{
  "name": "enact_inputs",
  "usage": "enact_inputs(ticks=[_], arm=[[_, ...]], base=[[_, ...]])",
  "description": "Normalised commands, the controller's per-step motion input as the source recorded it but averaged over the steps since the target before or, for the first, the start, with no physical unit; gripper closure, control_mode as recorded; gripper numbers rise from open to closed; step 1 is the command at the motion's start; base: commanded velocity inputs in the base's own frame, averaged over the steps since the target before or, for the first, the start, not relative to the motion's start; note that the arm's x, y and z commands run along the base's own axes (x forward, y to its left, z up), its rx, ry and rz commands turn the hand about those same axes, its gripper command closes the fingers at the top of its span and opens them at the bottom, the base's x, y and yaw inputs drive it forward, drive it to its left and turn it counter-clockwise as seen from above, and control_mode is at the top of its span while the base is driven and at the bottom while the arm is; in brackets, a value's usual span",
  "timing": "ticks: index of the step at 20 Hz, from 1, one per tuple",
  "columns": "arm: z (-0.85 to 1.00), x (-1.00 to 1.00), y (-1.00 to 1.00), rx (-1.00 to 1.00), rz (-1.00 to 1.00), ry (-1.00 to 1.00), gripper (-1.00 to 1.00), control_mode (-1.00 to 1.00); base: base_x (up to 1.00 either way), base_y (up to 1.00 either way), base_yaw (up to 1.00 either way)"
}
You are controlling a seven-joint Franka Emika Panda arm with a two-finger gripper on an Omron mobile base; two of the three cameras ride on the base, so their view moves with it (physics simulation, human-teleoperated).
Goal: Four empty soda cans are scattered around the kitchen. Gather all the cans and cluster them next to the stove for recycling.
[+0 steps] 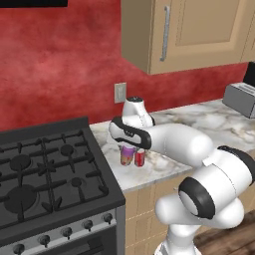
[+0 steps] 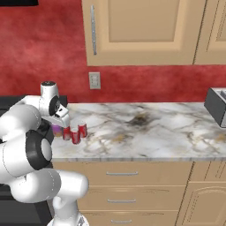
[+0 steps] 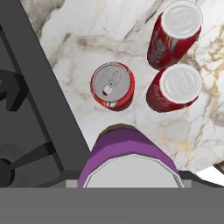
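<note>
My gripper (image 1: 128,148) is shut on the purple soda can (image 1: 127,155), which it holds upright from above at the counter's left end, right beside the stove (image 1: 45,169). The can's bottom is level with the can next to it; whether it touches the counter I cannot tell. In the hand view the purple can (image 3: 129,153) sits between the finger tips, with the stove's black edge (image 3: 26,109) to its left. Three red soda cans (image 3: 112,85) (image 3: 176,33) (image 3: 175,87) stand upright just beyond it. From the right base view these red cans (image 2: 75,136) cluster beside the purple can (image 2: 56,129).
The marble counter (image 2: 145,128) stretches right to a grey toaster (image 2: 217,106). A wall outlet (image 1: 120,92) sits on the red backsplash, and tan upper cabinets (image 1: 199,30) hang overhead. Drawers line the counter front (image 2: 121,174).
</note>
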Motion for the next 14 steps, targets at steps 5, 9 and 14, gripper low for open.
enact_inputs(ticks=[5,9,14], arm=[[0.0,0.0,0.0,0.0,0.0,0.0,1.0,1.0],[0.0,0.0,0.0,0.0,0.0,0.0,1.0,1.0],[0.0,0.0,0.0,0.0,0.0,0.0,1.0,1.0]], base=[[0.0,0.0,0.0],[0.0,0.0,0.0],[0.0,0.0,0.0]])
